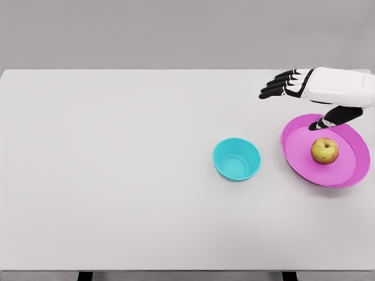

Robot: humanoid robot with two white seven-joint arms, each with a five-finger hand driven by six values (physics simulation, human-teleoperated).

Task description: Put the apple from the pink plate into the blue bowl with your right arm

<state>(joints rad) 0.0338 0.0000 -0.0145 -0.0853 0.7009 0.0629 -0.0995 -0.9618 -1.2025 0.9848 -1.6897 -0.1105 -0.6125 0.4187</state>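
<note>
A yellow-green apple [324,150] sits in the middle of the pink plate [350,172] at the right side of the white table. A blue bowl [237,159] stands empty to the plate's left, a short gap away. My right hand [295,98] hovers above the plate's far edge, behind the apple, coming in from the right. Its black fingers [280,85] stretch leftward and the thumb [325,121] hangs down over the plate's rim. The hand is open and holds nothing. It does not touch the apple.
The white table [117,175] spans the whole view, with its front edge near the bottom and its far edge near the top. Nothing else stands on it.
</note>
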